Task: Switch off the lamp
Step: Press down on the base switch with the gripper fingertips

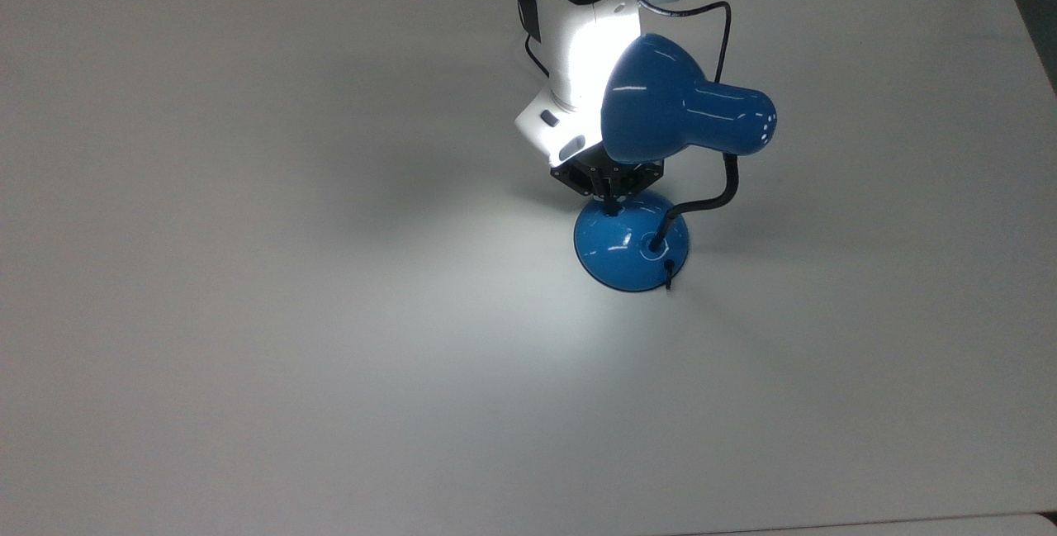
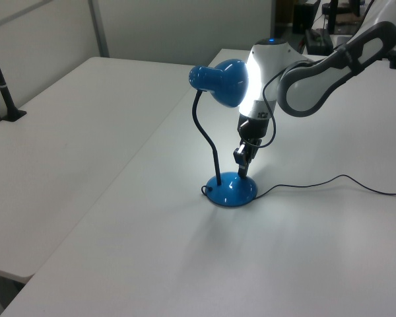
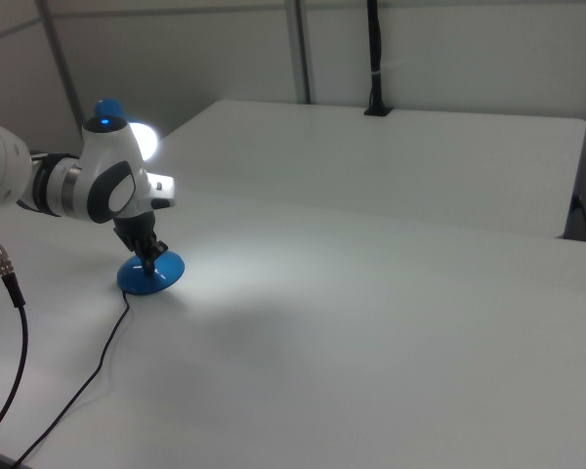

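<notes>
Top view: we see the blue lamp (image 1: 661, 156) standing on the white desk (image 1: 248, 272), lit and casting a bright pool toward the top view's left. The claw (image 1: 610, 206) points down, its tip touching the lamp's domed base (image 1: 615, 251) at the switch. Its fingers look pressed together with nothing between them. In the left view, a thin black cord (image 2: 330, 181) trails away across the desk.

Top cam overhead; left/right cams oblique, opposite sides, sharing lamp (image 1: 632, 239).
</notes>
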### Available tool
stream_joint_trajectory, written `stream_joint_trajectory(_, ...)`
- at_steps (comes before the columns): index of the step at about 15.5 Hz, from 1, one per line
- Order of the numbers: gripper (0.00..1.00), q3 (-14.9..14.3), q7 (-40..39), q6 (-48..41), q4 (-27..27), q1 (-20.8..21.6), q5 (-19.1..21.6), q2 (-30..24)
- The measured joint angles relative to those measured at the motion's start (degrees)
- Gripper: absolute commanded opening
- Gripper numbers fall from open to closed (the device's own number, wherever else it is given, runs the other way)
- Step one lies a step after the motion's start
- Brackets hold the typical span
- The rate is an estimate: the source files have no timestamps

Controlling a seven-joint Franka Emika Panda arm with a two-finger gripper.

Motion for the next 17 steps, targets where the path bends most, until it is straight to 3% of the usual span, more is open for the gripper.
stream_joint_trajectory(17, 0.00, 0.3, 0.2, 0.5, -0.6, 0.1, -2.4, -0.2)
